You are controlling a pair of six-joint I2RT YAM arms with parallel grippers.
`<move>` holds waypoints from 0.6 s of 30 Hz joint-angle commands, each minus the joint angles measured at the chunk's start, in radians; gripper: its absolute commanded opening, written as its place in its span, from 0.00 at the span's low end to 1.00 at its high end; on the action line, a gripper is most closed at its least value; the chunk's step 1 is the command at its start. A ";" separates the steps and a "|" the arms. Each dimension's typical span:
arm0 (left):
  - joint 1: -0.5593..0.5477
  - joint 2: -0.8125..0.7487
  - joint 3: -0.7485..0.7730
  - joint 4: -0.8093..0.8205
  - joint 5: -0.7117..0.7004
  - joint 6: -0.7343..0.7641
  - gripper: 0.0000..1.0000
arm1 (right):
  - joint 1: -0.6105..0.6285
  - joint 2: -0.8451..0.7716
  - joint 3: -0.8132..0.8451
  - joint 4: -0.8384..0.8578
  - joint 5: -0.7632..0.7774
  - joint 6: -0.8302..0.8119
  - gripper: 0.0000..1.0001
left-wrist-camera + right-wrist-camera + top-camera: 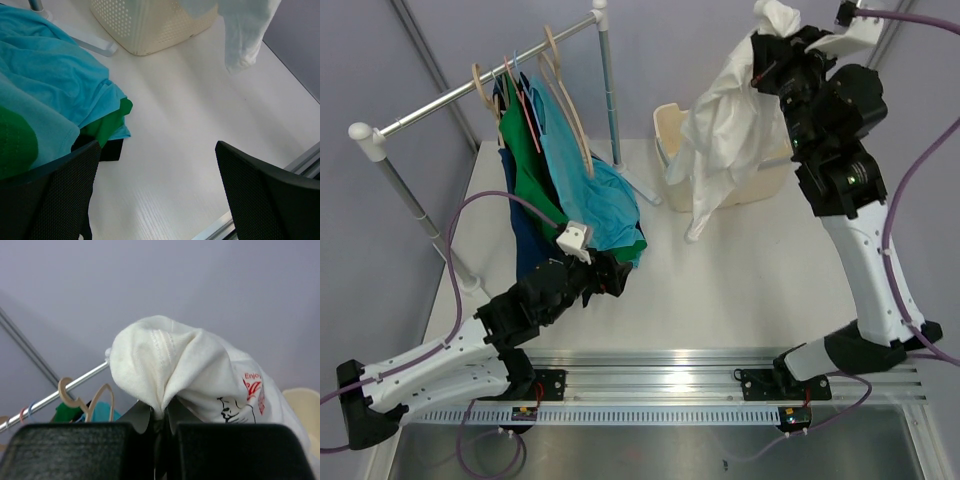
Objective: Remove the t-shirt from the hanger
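Observation:
My right gripper is raised high at the back right and is shut on a bunched fold of the white t-shirt. The t-shirt hangs down from it over the cream basket. In the right wrist view the t-shirt shows its red print above the closed gripper. A pale wood hanger hangs bare on the rail, apart from the t-shirt; it also shows in the right wrist view. My left gripper is open and empty, low over the table beside the teal shirt's hem; in the left wrist view it holds nothing.
A teal shirt and a green shirt hang from the metal rail, their hems reaching the table. The cream basket stands at the back behind the t-shirt. Another wood hanger hangs further left.

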 commanded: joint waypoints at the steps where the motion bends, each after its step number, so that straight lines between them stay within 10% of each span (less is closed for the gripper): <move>1: -0.004 0.011 0.004 0.040 -0.005 -0.016 0.99 | -0.005 0.166 0.157 0.180 0.035 -0.181 0.00; 8: -0.004 0.040 0.009 0.052 0.047 -0.026 0.99 | -0.012 0.534 0.670 0.144 0.071 -0.347 0.00; 18: -0.004 0.052 0.012 0.059 0.073 -0.032 0.99 | -0.123 0.545 0.537 0.379 0.021 -0.268 0.00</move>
